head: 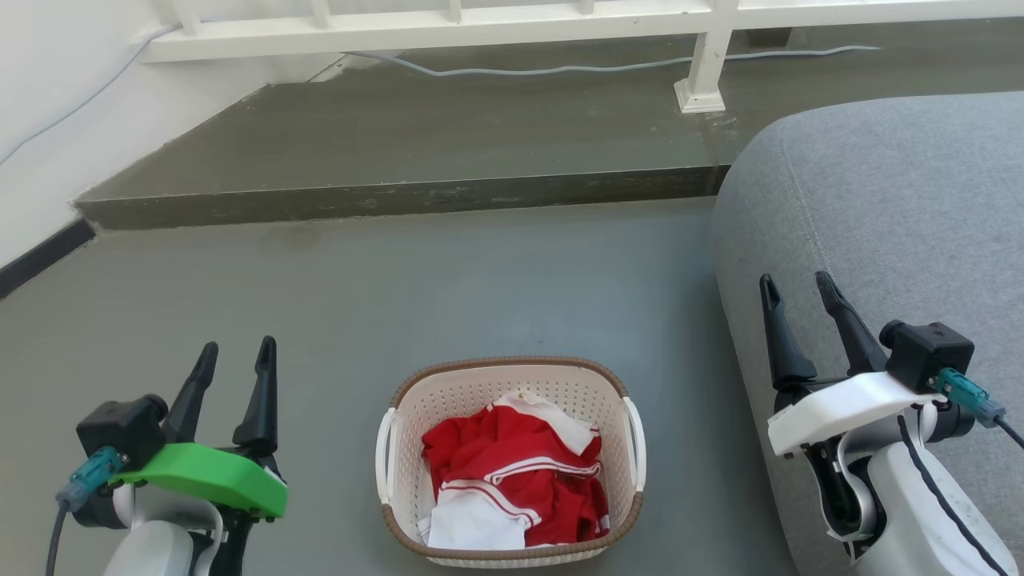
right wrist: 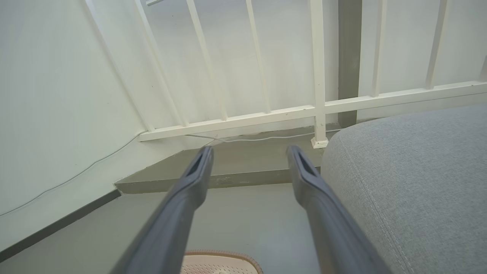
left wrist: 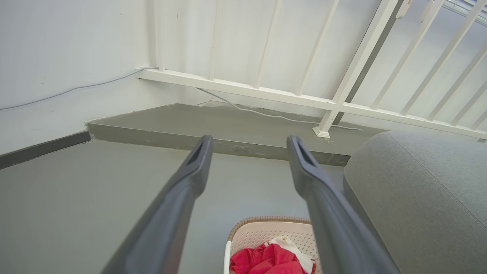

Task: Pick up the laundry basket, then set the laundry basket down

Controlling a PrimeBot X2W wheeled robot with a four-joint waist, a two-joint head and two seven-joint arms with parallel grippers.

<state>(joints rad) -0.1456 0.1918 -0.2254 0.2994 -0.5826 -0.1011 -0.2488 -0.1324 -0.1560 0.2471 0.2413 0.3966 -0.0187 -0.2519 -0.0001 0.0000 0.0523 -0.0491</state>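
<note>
The laundry basket point(head: 448, 404) is sitting on the gray floor point(head: 400, 288), low in the middle of the head view, between the two grippers and touching neither. Red and white clothes point(head: 520, 472) are lying inside it. The left gripper point(head: 238, 346) is hanging off to the basket's left, its two fingers apart and holding nothing. The right gripper point(head: 795, 280) is showing against the gray sofa point(head: 880, 208), its fingers apart and empty too. The sofa is standing just beside the basket. A white railing point(head: 480, 24) is running along the back.
</note>
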